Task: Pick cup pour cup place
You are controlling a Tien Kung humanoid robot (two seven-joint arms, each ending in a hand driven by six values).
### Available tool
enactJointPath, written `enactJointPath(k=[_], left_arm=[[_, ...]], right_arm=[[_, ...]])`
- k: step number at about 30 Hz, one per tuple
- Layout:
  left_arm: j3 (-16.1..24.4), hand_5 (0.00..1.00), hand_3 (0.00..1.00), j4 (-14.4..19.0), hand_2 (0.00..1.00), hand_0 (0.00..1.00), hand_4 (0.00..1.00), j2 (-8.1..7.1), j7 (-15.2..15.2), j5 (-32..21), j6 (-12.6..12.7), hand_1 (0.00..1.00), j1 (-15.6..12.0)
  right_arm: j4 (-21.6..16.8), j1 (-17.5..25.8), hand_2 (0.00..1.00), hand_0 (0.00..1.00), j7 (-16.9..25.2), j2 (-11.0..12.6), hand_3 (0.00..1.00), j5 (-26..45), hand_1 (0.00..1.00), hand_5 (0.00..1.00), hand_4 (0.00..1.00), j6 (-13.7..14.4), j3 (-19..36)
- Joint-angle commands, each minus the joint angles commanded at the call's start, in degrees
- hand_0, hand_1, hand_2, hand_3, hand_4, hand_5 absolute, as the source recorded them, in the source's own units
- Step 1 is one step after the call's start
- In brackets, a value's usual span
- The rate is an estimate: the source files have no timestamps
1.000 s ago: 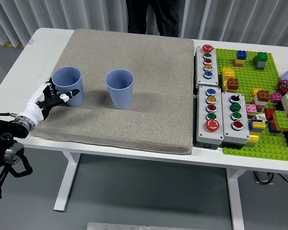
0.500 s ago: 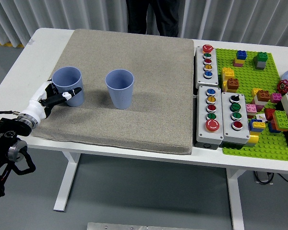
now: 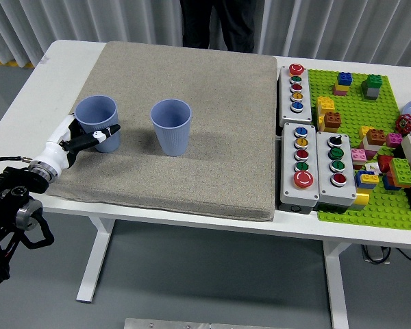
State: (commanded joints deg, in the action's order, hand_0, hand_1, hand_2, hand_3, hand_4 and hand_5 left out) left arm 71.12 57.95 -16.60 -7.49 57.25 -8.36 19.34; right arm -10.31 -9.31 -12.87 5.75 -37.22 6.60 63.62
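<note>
At the frame's left, the robot's left hand (image 3: 82,139) wraps its fingers (image 3: 104,131) around the blue plastic cup (image 3: 97,122) on the grey fabric mat (image 3: 212,123).

Left arm (image 3: 10,209) comes in from the lower left corner, black, elbow low below the table edge, forearm angled up and to the right. White wrist section sits over the near left edge. Left hand (image 3: 79,139) is white with black joints, palm turned toward the right, fingers (image 3: 99,133) extended and slightly curled, wrapped around the left cup (image 3: 97,122) low on its side, fingertips touching it. Thumb side not clearly visible. Right arm and hand out of view.
</note>
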Motion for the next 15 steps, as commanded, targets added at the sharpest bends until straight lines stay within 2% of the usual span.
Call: enactJointPath(k=[1, 2, 7, 8, 10, 13, 14, 15], left_arm=[[-0.02, 0.202, 0.998, 0.03, 0.998, 0.879, 0.909, 0.02, 0.02, 0.10, 0.01, 0.865, -0.02], [-0.03, 0.206, 0.888, 0.04, 0.890, 0.757, 0.910, 0.03, 0.03, 0.12, 0.01, 0.758, -0.02], [-1.25, 0.206, 0.888, 0.55, 0.890, 0.757, 0.910, 0.14, -0.49, -0.38, 3.65, 0.758, -0.11], [-1.69, 0.207, 0.774, 0.66, 0.774, 0.704, 0.909, 0.06, -0.56, -0.58, 4.12, 0.692, -0.08], [-2.43, 0.207, 0.774, 1.02, 0.774, 0.704, 0.909, -0.06, -0.33, 0.39, 5.79, 0.692, -0.11], [-3.87, 0.207, 0.774, 1.43, 0.774, 0.704, 0.909, -0.04, -1.30, -0.40, 9.94, 0.692, -0.15], [-4.13, 0.178, 0.548, 1.49, 0.554, 0.595, 0.883, -0.03, -1.52, -0.69, 11.14, 0.547, -0.16], [-4.66, 0.178, 0.548, 1.61, 0.554, 0.595, 0.883, 0.05, -1.96, -1.13, 12.59, 0.547, -0.22]], right_arm=[[0.00, 0.01, 0.737, 0.724, 0.00, 0.00, 0.702, 0.00, 0.689, 0.313, 0.313, 0.00, 0.01], [0.00, 0.01, 0.735, 0.722, 0.00, 0.00, 0.702, 0.00, 0.689, 0.314, 0.313, 0.00, 0.01], [0.00, -0.01, 0.735, 0.722, 0.01, -0.01, 0.702, 0.04, 0.689, 0.314, 0.313, 0.01, 0.01], [0.00, -0.01, 0.734, 0.722, 0.01, -0.02, 0.701, 0.03, 0.689, 0.311, 0.313, 0.00, 0.03], [0.00, -0.01, 0.734, 0.722, -0.01, -0.02, 0.701, -0.08, 0.689, 0.311, 0.313, -0.01, 0.08], [0.00, -0.11, 0.734, 0.722, 0.00, -0.01, 0.701, 0.02, 0.689, 0.311, 0.313, -0.01, 0.05], [0.00, -0.13, 0.734, 0.722, -0.01, 0.00, 0.700, 0.02, 0.689, 0.309, 0.313, -0.01, 0.04], [0.00, -0.17, 0.734, 0.722, 0.01, 0.00, 0.700, 0.14, 0.689, 0.309, 0.313, 0.01, 0.03]])
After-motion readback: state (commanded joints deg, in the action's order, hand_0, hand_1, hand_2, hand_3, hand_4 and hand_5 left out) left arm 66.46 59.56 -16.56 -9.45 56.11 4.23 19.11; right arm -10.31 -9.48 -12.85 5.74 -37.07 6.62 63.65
